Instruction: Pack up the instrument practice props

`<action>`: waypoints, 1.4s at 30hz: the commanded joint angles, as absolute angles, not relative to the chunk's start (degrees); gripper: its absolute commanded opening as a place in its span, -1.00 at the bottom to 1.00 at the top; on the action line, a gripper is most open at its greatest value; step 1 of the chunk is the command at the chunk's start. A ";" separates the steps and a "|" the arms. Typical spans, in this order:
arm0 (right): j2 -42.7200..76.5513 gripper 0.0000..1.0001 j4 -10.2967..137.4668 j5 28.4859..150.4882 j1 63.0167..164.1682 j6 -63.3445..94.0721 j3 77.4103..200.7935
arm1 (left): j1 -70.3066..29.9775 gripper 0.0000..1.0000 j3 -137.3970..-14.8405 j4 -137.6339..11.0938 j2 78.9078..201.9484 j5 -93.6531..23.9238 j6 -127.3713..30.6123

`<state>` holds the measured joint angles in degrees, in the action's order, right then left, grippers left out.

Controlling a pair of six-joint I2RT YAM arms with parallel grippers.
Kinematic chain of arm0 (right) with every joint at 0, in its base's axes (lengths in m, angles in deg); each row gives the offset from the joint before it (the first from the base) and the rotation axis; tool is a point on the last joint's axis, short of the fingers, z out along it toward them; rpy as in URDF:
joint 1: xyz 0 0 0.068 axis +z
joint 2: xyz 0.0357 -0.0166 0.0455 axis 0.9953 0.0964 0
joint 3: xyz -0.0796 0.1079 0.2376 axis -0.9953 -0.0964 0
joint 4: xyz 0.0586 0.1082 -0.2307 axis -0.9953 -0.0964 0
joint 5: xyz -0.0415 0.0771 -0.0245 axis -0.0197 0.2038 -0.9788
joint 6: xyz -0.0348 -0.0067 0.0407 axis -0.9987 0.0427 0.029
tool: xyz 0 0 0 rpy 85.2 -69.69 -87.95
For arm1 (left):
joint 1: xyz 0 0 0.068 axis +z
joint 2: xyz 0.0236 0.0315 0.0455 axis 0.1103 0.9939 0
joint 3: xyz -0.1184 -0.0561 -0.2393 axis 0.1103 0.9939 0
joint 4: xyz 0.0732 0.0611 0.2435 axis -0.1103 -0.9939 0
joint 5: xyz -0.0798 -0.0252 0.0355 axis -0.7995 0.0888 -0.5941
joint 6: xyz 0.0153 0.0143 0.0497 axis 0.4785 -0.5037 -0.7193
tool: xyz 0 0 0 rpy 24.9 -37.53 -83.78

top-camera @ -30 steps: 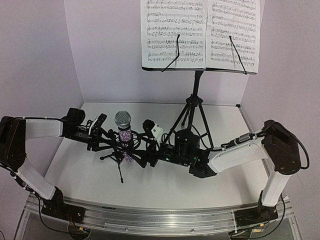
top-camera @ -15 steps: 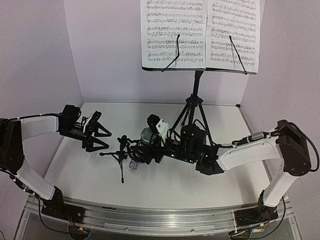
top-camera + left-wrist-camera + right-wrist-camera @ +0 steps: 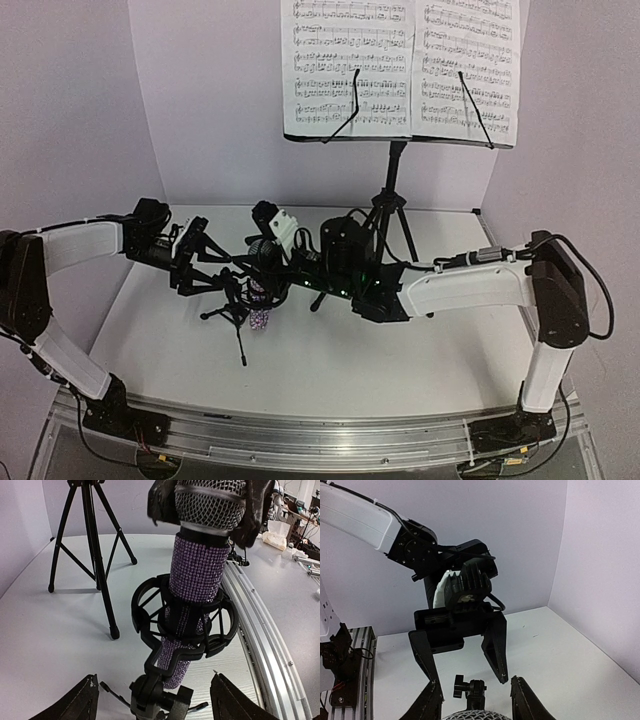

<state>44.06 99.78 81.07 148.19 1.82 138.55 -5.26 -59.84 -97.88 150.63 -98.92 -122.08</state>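
Left wrist view: glittery purple mic with silver mesh head (image 3: 197, 565) sits in small black tripod stand (image 3: 180, 630) on counter (image 3: 45, 630). R jaws clamp its head; L jaws wide, empty, flanking stand. Nothing packed yet, I reckon: tall black music stand (image 3: 393, 190) w/ white sheet-music pages (image 3: 350, 70) untouched.

A robotics lab, a test booth rather than any lived-in room. Two robot arms (image 3: 80, 250) are bolted to a metal rail (image 3: 300, 440) along the edge of a white table (image 3: 330, 370), and plain pale walls (image 3: 200, 120) box it in on three sides. Beyond the rail stand cluttered workbenches (image 3: 295, 517).
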 commanded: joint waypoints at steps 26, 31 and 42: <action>46.95 -1.00 93.18 88.63 146.78 -0.01 160.10 | -5.32 -1.00 -68.20 -110.84 154.93 -96.66 -133.24; 45.27 -1.00 93.29 90.05 146.76 0.15 164.55 | -5.34 -1.00 -68.41 -111.32 155.03 -96.19 -133.61; 47.74 -1.00 84.68 88.41 146.77 -6.69 165.57 | -5.34 -1.00 -72.09 -110.66 155.01 -91.98 -134.04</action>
<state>48.95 78.74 87.96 145.85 -3.49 159.76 -5.28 -68.98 -109.84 154.82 -98.55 -133.69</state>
